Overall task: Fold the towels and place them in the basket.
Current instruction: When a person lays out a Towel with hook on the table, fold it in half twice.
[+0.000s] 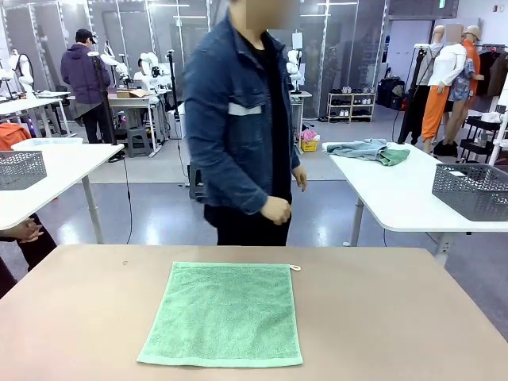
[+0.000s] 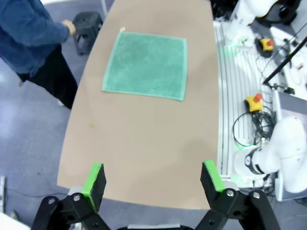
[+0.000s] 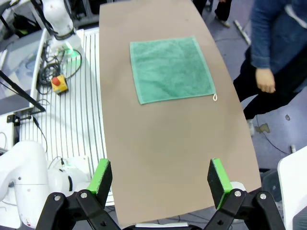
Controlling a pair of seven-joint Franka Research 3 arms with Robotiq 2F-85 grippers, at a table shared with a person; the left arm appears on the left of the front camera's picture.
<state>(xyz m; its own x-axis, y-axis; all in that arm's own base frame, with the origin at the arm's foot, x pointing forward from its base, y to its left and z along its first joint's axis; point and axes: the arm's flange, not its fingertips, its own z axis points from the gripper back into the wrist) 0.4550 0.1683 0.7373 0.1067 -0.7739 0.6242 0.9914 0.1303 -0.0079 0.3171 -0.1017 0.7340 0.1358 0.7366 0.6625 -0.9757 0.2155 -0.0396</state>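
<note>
The left gripper [image 2: 152, 172] and right gripper [image 3: 159, 167] are hanging wide open and empty above the table [image 2: 144, 158]. The towel [image 1: 222, 313] is lying flat and unfolded mid-table. It looks soft, light and limp, so pinching two near corners is likely best. The wrist views are showing the jaws, while the front view is showing the person [image 1: 246, 119] standing beyond.

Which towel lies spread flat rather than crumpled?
The mint green towel on the brown table; the others sit bunched in a heap on the right-hand white table.
</note>
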